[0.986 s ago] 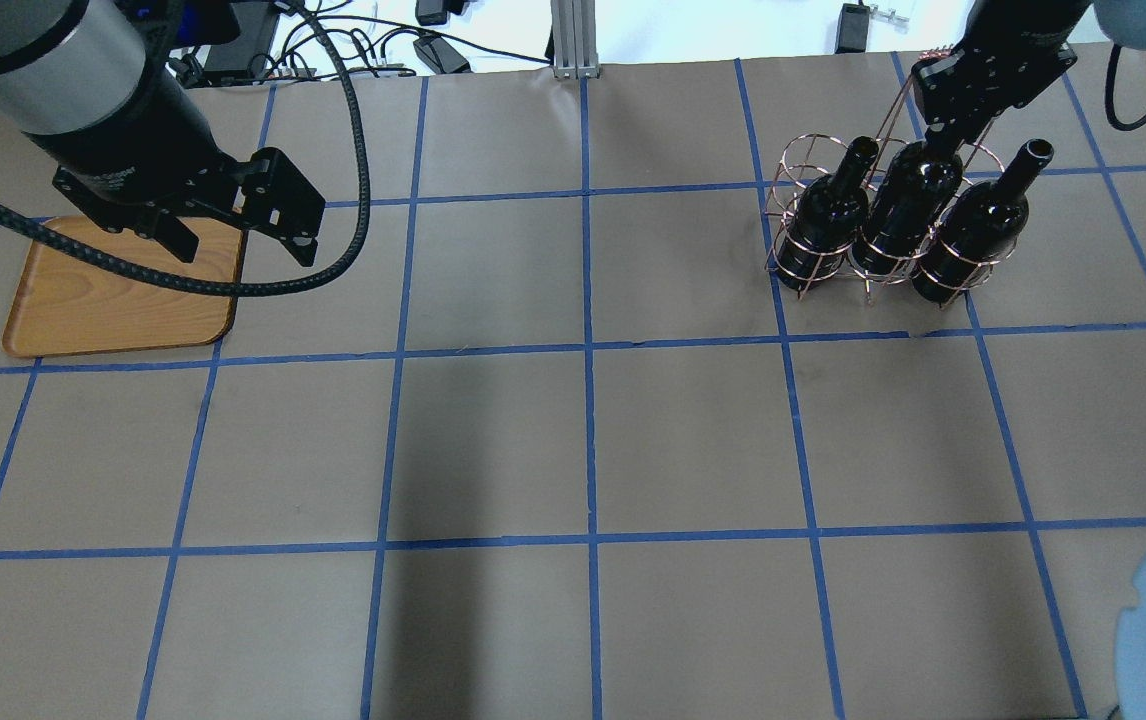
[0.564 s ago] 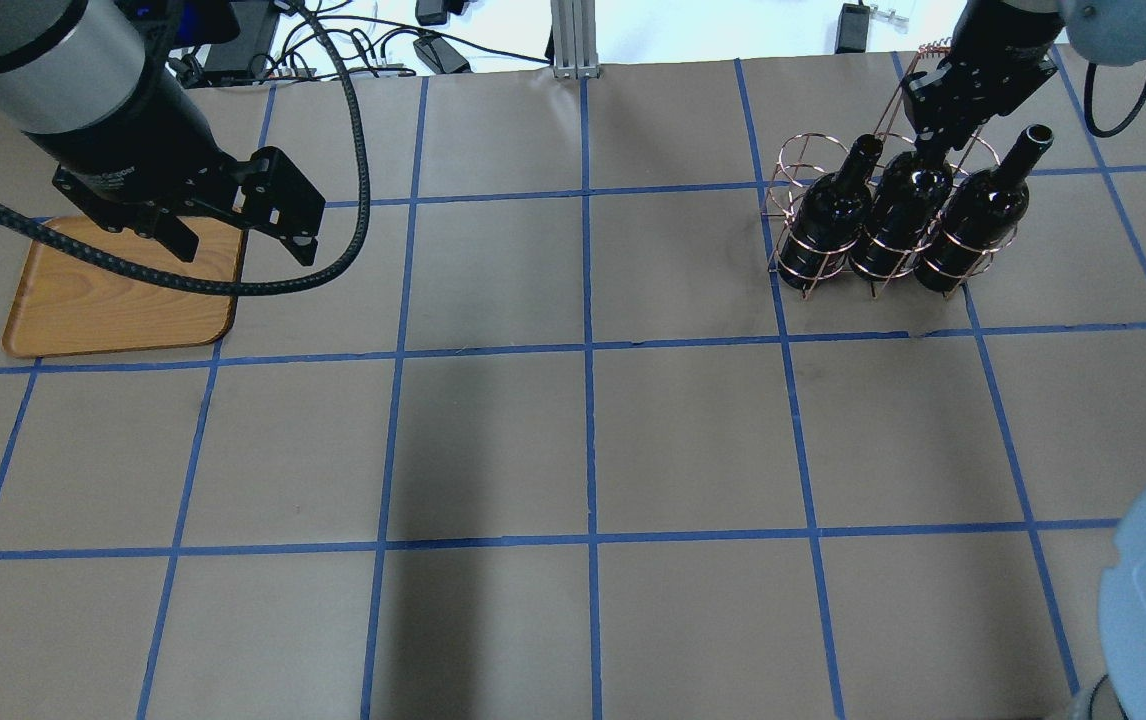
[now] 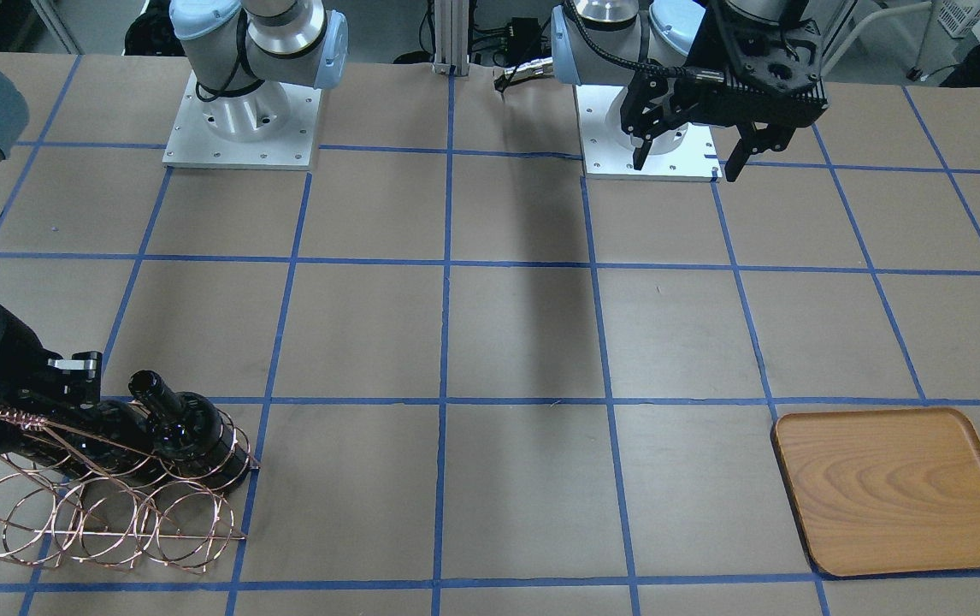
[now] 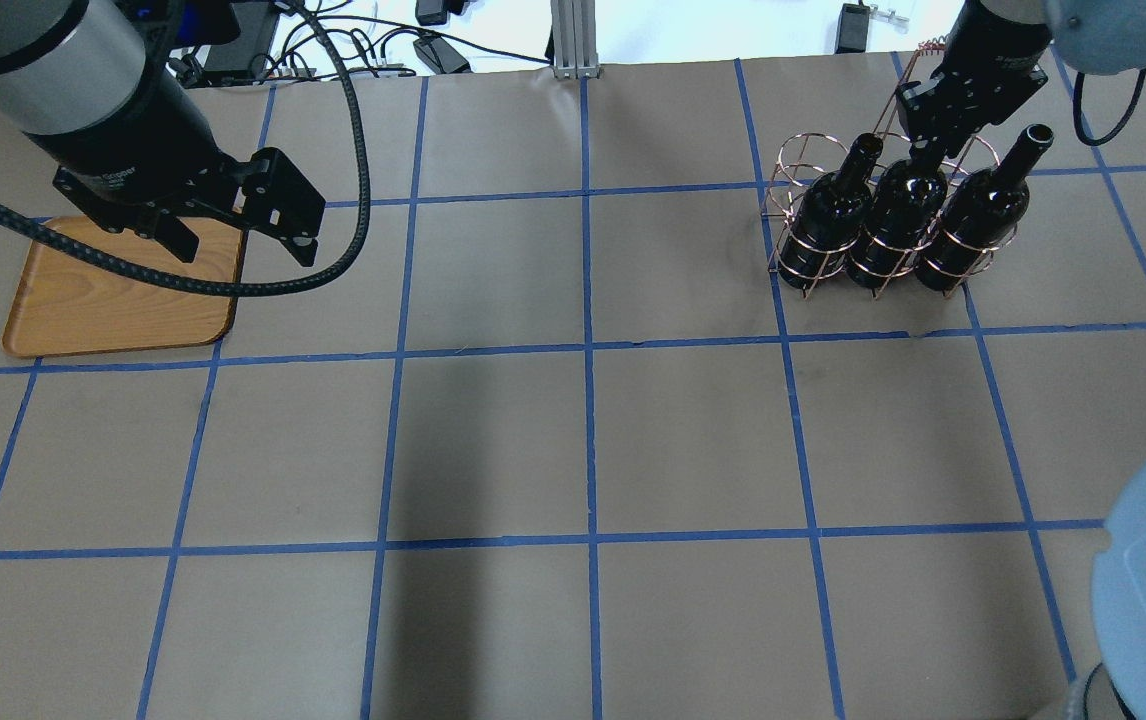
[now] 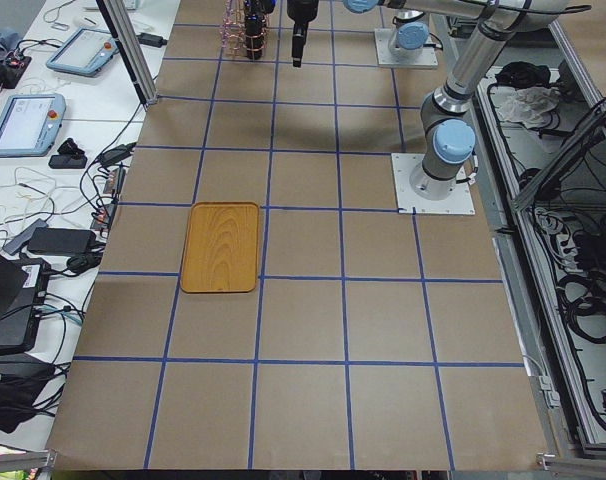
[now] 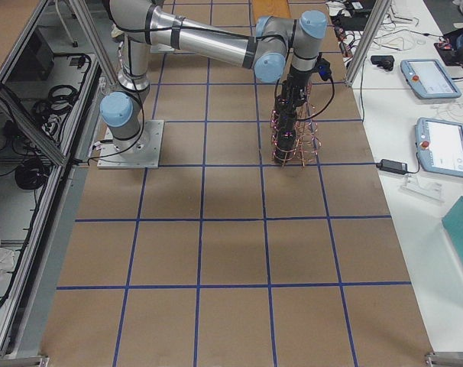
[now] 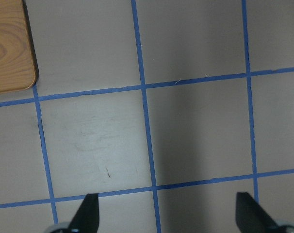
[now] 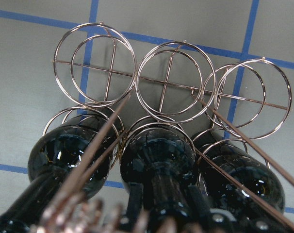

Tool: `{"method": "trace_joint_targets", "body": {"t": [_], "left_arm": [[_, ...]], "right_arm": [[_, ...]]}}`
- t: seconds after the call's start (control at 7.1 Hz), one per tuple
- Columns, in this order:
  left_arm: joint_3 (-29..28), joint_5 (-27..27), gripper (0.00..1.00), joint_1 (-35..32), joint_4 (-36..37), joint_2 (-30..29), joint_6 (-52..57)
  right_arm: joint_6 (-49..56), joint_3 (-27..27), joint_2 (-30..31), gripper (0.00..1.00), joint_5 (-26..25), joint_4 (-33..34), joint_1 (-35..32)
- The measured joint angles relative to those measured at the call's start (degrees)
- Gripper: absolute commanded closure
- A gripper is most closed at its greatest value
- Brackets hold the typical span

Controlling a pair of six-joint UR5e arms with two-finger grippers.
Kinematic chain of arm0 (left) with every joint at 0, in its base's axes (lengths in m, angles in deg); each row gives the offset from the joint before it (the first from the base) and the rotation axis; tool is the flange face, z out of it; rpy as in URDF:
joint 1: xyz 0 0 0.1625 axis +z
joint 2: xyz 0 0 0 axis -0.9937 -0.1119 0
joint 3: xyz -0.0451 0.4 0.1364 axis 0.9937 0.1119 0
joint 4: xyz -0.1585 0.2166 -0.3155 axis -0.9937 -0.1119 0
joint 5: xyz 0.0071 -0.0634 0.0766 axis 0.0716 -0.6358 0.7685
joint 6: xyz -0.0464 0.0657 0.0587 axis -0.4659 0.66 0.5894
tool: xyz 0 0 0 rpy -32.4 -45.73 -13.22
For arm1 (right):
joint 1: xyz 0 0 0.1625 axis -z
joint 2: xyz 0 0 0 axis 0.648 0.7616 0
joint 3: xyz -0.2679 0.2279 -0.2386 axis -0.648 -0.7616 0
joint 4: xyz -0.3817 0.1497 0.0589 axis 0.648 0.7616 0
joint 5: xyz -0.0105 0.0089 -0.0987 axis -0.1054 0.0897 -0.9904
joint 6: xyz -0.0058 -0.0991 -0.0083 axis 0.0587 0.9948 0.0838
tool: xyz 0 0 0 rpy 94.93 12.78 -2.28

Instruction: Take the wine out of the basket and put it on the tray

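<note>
The right arm stretches far out from its base, wrist bent down over the rose-copper wire basket (image 4: 795, 165) of joined rings near the far edge of the brown paper-covered table (image 4: 583, 450). Three glossy near-black wine bottles stand in its front rings. The right gripper (image 4: 928, 150) comes down on the middle wine bottle (image 4: 898, 215) with a finger either side of the long neck. It's black on black from where I stand, so I can't tell whether they press it. That bottle sits in its ring between its two twin bottles (image 4: 831, 215). The left arm hangs high, well apart. The left gripper (image 4: 246, 250) points down with fingers spread wide, holding nothing, over open table, away from the flat light-brown wooden tray (image 4: 113, 320).
</note>
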Motion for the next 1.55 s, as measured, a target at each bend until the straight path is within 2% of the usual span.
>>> {"method": "trace_joint_targets", "body": {"t": [1.55], "left_arm": [[0.0, 0.0, 0.0, 0.0, 0.0, 0.0, 0.0]], "right_arm": [[-0.4, 0.2, 0.4, 0.45, -1.2, -3.4, 0.1]]}}
